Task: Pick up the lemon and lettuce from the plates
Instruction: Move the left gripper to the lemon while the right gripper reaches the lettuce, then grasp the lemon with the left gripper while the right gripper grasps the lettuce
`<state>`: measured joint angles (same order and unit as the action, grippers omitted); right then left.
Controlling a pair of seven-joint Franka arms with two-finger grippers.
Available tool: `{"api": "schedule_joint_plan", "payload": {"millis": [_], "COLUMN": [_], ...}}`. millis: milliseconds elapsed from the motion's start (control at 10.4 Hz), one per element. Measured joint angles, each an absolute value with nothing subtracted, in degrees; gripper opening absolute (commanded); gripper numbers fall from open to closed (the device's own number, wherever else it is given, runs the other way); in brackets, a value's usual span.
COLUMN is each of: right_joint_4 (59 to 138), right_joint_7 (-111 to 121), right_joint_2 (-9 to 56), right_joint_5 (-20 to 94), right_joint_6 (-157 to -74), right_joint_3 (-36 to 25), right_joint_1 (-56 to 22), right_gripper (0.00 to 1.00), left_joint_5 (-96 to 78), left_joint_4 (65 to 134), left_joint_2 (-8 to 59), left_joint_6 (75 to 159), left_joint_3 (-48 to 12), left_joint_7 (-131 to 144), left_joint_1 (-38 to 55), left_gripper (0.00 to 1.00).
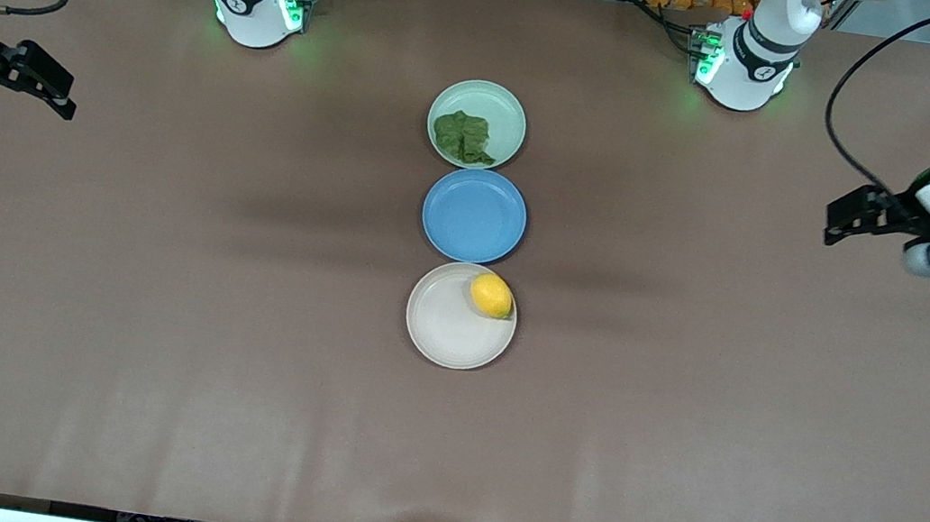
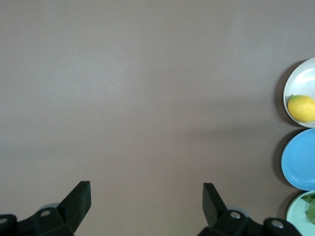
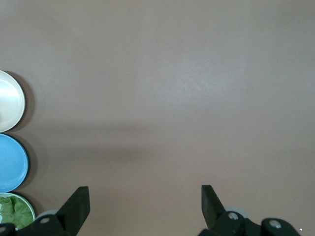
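Note:
The lemon [image 1: 492, 295] lies on the beige-white plate [image 1: 445, 328], at its edge toward the left arm's end. The lettuce [image 1: 463, 137] lies on the pale mint plate [image 1: 511, 111], the plate farthest from the front camera. My left gripper [image 1: 837, 221] is open and empty over bare table at its own end. My right gripper [image 1: 63, 93] is open and empty over bare table at the other end. The left wrist view shows the left gripper [image 2: 146, 189], the lemon [image 2: 301, 108] and a bit of lettuce [image 2: 311, 209]. The right wrist view shows the right gripper [image 3: 145, 192] and the lettuce [image 3: 10, 211].
An empty blue plate [image 1: 474, 215] sits between the two other plates, all three in a row at the table's middle. Brown table surface spreads wide on both sides of the row. Cables hang near each arm at the table's ends.

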<state>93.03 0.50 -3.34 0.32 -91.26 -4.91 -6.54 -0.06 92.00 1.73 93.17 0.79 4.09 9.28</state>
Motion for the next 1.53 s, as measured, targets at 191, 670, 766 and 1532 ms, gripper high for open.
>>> {"api": "schedule_joint_plan", "payload": {"millis": [191,670,766,1532], "right_joint_4": [93.01,98.93,101.15,120.18], "right_joint_7": [0.6,-3.61,-6.56,-38.78], "right_joint_2": [-3.38,-3.18,-3.08,-2.27], "right_joint_5": [0.51,0.92,0.93,1.14], "right_joint_6": [-90.4,-93.21,-95.26,-116.27], "right_joint_3": [-4.77,-0.75,0.74,25.37], "right_joint_1": [-6.58,-9.1,-10.15,-11.24], "right_gripper": [1.0,1.0,1.0,1.0], "left_joint_5": [-4.43,-6.65,-6.66,-6.66], "left_joint_4": [92.19,92.14,92.15,87.76], "left_joint_2": [5.77,17.26,19.35,34.68], "left_joint_6": [93.3,102.56,105.15,122.27], "left_joint_3": [0.3,-0.33,-0.42,-0.52], "left_joint_7": [4.09,13.96,19.76,58.92], "left_joint_1": [10.74,19.1,21.96,34.21], "left_gripper": [1.0,1.0,1.0,1.0]}}
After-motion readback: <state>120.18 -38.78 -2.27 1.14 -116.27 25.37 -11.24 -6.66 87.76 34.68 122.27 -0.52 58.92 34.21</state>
